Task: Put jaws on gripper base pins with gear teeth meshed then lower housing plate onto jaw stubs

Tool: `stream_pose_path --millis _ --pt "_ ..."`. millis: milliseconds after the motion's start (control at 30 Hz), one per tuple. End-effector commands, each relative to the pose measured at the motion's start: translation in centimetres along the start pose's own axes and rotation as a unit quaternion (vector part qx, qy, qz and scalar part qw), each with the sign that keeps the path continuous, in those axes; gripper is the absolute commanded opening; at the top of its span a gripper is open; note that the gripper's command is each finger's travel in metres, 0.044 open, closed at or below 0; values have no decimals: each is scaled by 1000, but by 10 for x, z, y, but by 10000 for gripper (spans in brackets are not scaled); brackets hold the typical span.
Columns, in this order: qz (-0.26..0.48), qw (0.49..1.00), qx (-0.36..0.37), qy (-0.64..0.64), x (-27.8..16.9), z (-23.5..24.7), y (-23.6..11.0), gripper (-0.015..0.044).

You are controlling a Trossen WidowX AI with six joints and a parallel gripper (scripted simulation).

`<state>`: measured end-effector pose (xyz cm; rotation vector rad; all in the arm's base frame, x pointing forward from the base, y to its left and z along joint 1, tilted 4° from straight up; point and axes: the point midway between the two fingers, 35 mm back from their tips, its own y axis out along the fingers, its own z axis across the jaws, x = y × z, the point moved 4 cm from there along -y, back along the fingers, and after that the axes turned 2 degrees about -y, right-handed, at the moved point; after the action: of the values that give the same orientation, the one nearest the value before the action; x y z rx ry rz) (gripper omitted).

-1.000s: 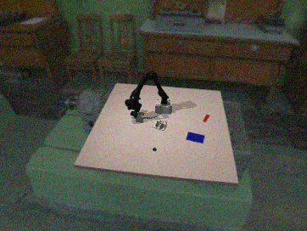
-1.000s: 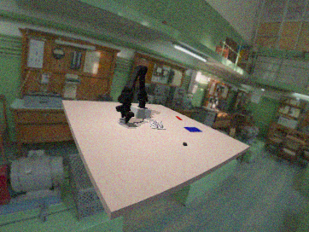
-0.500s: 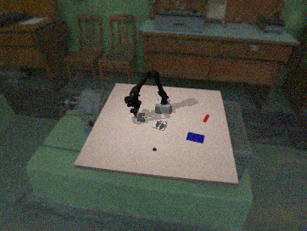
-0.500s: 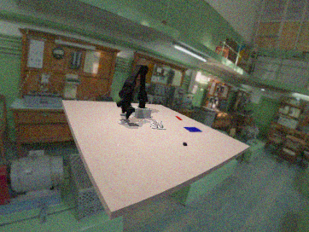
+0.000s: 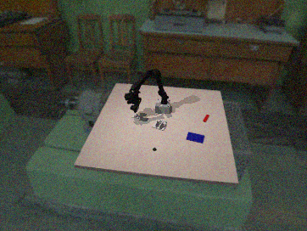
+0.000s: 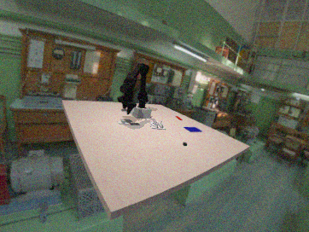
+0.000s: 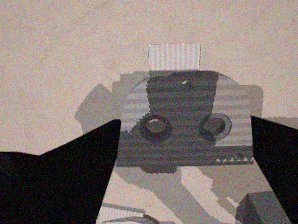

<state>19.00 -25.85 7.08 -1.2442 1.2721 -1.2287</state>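
My gripper (image 5: 135, 111) (image 6: 129, 112) (image 7: 180, 123) is shut on the housing plate (image 7: 182, 142), a ribbed grey plate with a rounded edge and two round holes, spanning between the black fingers. Shadow covers much of it. A pale ribbed strip (image 7: 175, 57) shows past its rounded edge. In the top and exterior views, grey shapes and shadow under the fingertips are hard to tell apart. The white gripper base with its jaws (image 5: 160, 125) (image 6: 157, 124) appears to be the pale cluster beside the gripper. Its pins, gear teeth and stubs are too small to make out.
A blue rectangle (image 5: 195, 138) (image 6: 193, 130), a red bar (image 5: 206, 118) (image 6: 178, 118) and a small black object (image 5: 154, 149) (image 6: 184, 144) lie on the table (image 5: 114, 149) (image 6: 128, 171). The arm's grey mount (image 5: 164, 108) stands behind the white cluster.
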Motion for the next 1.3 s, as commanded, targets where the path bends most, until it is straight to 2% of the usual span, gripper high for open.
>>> stream_pose_path --millis 0,1267 --pt "-1 1000 -2 -13 -6 4 -2 351" --pt "2 959 6 -285 -120 56 -6 351"
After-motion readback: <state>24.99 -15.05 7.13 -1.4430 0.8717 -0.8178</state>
